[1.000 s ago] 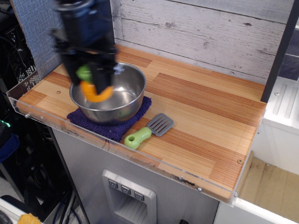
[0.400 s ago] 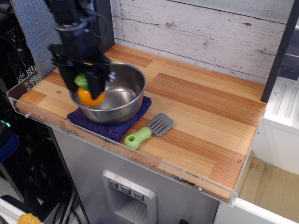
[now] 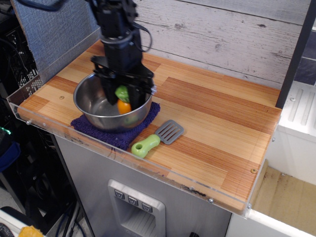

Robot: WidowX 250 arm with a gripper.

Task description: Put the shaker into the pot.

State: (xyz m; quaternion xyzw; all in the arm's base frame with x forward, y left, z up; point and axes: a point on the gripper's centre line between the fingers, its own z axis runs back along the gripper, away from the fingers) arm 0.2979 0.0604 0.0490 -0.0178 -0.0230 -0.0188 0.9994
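Because the shaker (image 3: pixel 122 98) sat pinched between the dark fingers (image 3: pixel 109 89) with its green cap up and orange body down, release looked like the risky part. The toy hung over the pot's (image 3: pixel 89 96) right half, toward the 3 o'clock wall rather than over the centre. If the fingers spread from there, the round body could strike the sloped steel and roll or bounce. I judged a hop over the rim possible but not likely, given the bowl's depth.

Second hazard — the gripper (image 3: pixel 123 96) itself. Its fingers reached inside the bowl close to the 3 o'clock rim, and whether they touched the steel could not be told. Any sideways drift could nudge the pot across the purple cloth (image 3: pixel 98 132) beneath it, or tip it. The pot lay near the 9 o'clock edge of the counter (image 3: pixel 212 128), behind a low clear guard, so a shove toward 9 o'clock would matter most.

Whether the orange base rested on the bowl floor or hung just above it was not clear; the reflection muddled it.

Arm pose: it descended from the 12 o'clock side, wrist roughly vertical, fingers pointing down into the pot, closed on the shaker at the seam between cap and body.

Further right, at about 4 o'clock from the pot, the green-handled spatula (image 3: pixel 157 138) lay flat on the wood — apart from the cloth's corner and out of the arm's way.
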